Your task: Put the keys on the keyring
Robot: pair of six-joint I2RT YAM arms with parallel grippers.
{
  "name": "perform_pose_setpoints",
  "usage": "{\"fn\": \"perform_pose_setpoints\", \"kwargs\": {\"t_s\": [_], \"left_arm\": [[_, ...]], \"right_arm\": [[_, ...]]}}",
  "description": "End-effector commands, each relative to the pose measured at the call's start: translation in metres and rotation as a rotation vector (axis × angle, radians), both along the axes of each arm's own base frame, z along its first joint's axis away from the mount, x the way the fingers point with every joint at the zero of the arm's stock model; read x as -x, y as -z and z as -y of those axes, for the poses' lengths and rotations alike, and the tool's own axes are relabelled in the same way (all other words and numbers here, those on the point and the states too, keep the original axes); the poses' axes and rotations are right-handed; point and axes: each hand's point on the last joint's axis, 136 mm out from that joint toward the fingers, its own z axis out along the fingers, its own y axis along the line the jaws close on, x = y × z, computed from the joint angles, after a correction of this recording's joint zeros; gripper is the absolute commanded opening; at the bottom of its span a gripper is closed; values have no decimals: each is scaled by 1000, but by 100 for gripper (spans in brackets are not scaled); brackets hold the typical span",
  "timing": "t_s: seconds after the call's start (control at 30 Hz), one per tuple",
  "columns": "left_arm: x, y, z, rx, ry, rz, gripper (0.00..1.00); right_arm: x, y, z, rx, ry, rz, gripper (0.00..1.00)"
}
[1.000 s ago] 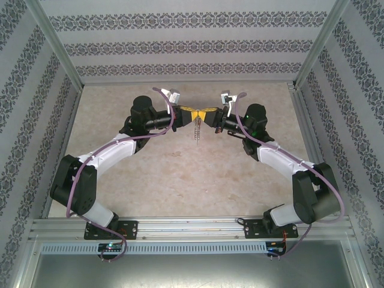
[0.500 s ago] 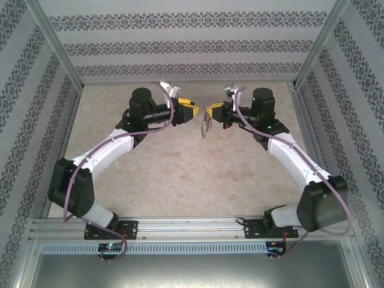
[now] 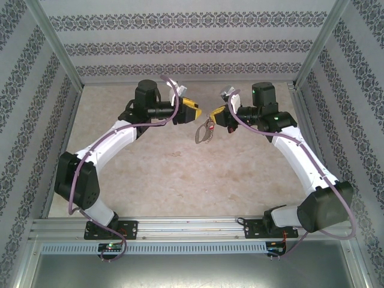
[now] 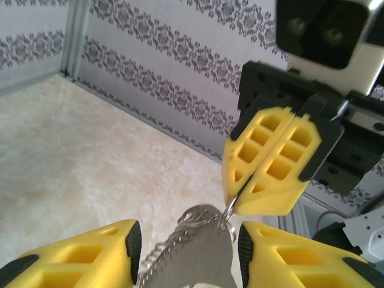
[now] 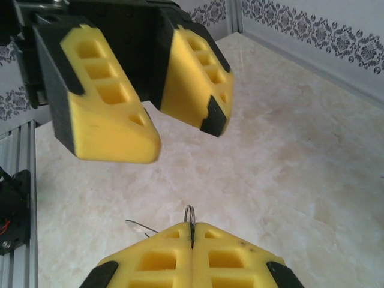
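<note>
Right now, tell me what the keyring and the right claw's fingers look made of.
The keyring: metal by the look, silvery grey with a dull sheen, thin wire loop at the top. The fingers of the right claw: matte yellow plastic or firm rubber, which I cannot tell; moulded hollow cells, no shine.

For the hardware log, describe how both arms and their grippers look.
The left arm and right arm have white link shells, black joint housings and a purple cable looped alongside. The left gripper and right gripper carry wedge-shaped yellow fingers with rectangular cut-outs and black backing.
</note>
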Motion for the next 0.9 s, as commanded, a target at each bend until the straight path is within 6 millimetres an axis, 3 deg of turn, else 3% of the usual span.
{"fn": "perform_pose_setpoints", "kwargs": {"t_s": [0.0, 0.67, 0.87], "left_arm": [[10, 1, 6, -12, 75, -9, 47], [27, 11, 30, 5, 211, -35, 47], [30, 10, 34, 20, 238, -37, 42]], "right_arm": [[6, -8, -7, 10, -57, 28, 0], [5, -5, -11, -3, -84, 13, 0], [5, -6, -10, -9, -80, 21, 0]]}}
